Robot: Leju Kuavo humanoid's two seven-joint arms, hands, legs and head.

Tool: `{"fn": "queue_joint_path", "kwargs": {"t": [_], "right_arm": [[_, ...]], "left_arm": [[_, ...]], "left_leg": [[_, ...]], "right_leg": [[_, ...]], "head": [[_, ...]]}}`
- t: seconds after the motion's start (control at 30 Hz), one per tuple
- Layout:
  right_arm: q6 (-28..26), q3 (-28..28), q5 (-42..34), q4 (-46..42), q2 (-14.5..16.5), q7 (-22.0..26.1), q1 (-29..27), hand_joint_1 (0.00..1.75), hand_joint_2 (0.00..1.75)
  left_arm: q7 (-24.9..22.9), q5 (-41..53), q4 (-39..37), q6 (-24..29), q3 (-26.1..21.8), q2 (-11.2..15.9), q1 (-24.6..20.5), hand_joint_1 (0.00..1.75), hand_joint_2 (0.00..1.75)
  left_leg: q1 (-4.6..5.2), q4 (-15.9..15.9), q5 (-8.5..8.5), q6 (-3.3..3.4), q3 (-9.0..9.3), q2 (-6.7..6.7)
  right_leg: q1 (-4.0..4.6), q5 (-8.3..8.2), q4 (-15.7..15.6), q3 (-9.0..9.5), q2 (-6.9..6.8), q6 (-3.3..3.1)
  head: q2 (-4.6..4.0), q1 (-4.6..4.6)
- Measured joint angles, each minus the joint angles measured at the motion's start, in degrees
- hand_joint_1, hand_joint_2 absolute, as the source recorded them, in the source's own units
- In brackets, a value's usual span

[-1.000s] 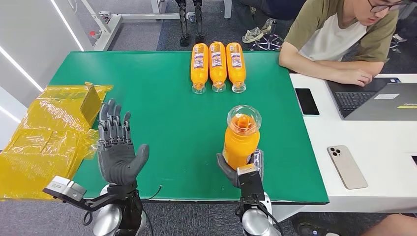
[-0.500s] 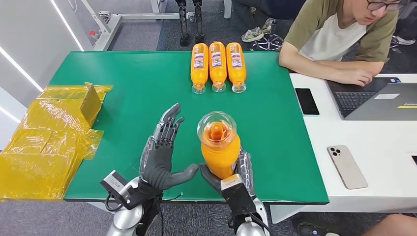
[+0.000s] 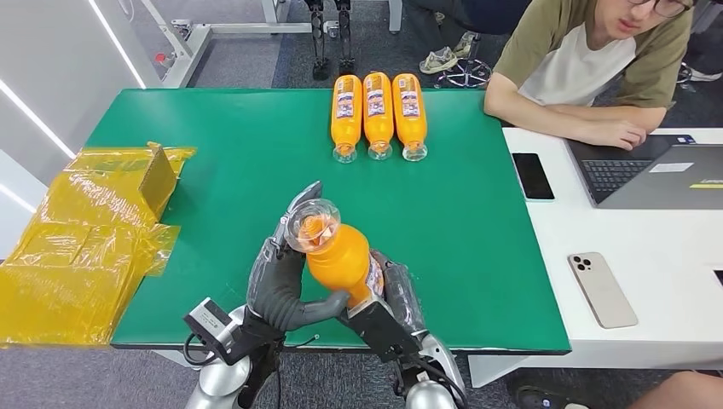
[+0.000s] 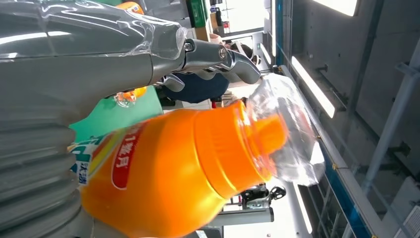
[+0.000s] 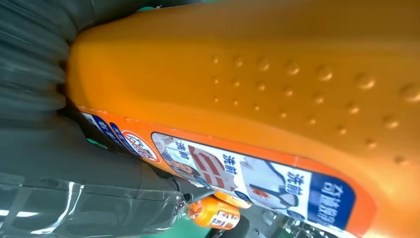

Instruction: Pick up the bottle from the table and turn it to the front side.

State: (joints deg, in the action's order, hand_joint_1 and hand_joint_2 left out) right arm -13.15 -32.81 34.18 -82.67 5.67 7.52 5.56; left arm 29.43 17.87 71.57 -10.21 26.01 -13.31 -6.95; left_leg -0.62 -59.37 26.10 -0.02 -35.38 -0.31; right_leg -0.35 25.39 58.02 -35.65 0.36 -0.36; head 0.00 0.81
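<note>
Orange bottle gripped by the right hand above the near edge of the green table

Head view: the bottle (image 3: 337, 256) is off the table (image 3: 256, 153), tilted, clear cap toward the left; right hand (image 3: 394, 300) is wrapped around its lower body, left hand (image 3: 281, 277) is open on the other side, thumb under it, fingers (image 3: 298, 209) extended past the cap. Left wrist view: left hand (image 4: 74, 124) has its fingers by the bottle's neck and clear cap. Right wrist view: right hand (image 5: 44, 124) is closed on the bottle (image 5: 257, 74); other bottles (image 3: 377, 115) lie at the far edge
</note>
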Motion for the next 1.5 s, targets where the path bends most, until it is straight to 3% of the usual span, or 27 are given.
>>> {"fn": "queue_joint_path", "kwargs": {"t": [0.27,0.63,0.67,0.8,1.17,1.2,1.33,1.5], "right_arm": [[6.71,-0.27,8.47,1.80,-0.03,-5.51,1.76,1.75,1.75],[8.39,0.45,13.80,0.73,-0.03,-4.89,1.34,1.75,1.75],[8.39,0.45,13.90,0.73,-0.03,-4.78,1.33,1.75,1.75],[8.69,0.46,15.00,0.74,-0.03,-2.68,1.13,1.75,1.75],[8.92,0.62,16.44,1.26,-0.03,-0.88,1.19,1.75,1.75],[8.92,0.65,16.49,1.37,-0.03,-0.81,1.21,1.68,1.75],[8.48,0.64,17.43,1.66,-0.02,-0.51,1.32,0.45,1.75],[7.56,0.45,18.54,1.83,-0.01,-0.22,1.21,0.45,1.75]], "left_arm": [[-2.09,0.19,1.28,-0.30,-0.48,0.12,0.76,0.00,1.75],[-2.92,-0.28,2.07,-0.93,-0.74,0.16,1.13,0.00,1.75],[-2.92,-0.30,2.07,-0.94,-0.74,0.16,1.13,0.05,1.75],[-2.79,-0.68,2.06,-0.98,-0.76,0.15,1.12,1.70,1.75],[-1.73,-2.24,2.05,-1.09,-0.83,0.15,1.24,1.75,1.75],[-1.73,-2.33,2.05,-1.08,-0.83,0.15,1.26,1.75,1.75],[-1.51,-2.47,2.05,-1.01,-0.87,0.14,1.38,1.75,1.75],[-1.28,-2.40,2.05,-0.80,-0.87,0.11,1.37,1.75,1.75]], "left_leg": [[0.00,0.00,0.00,0.00,0.00,-0.01],[0.00,0.00,0.01,0.00,0.00,0.00],[0.00,0.00,0.01,0.00,0.00,0.00],[0.00,0.00,0.01,0.00,0.00,0.00],[0.00,0.00,0.03,-0.01,0.00,0.00],[0.00,0.00,0.03,-0.01,0.00,0.00],[0.00,0.00,0.03,-0.01,0.00,0.00],[0.00,0.00,0.04,-0.01,0.00,0.00]], "right_leg": [[0.00,0.01,0.00,-0.01,-0.01,0.00],[0.00,0.02,0.00,-0.01,-0.01,0.00],[0.00,0.02,0.00,-0.01,-0.01,0.00],[0.00,0.02,0.00,-0.01,-0.01,-0.01],[0.00,0.02,0.00,-0.01,-0.01,-0.01],[0.00,0.02,0.00,-0.01,-0.01,-0.01],[0.00,0.02,0.00,-0.01,-0.01,-0.01],[0.00,0.03,0.00,-0.01,-0.01,-0.01]], "head": [[0.00,-0.01],[0.00,-0.01],[0.00,-0.01],[0.00,-0.01],[0.00,-0.01],[0.00,-0.01],[0.00,-0.01],[0.00,-0.01]]}}
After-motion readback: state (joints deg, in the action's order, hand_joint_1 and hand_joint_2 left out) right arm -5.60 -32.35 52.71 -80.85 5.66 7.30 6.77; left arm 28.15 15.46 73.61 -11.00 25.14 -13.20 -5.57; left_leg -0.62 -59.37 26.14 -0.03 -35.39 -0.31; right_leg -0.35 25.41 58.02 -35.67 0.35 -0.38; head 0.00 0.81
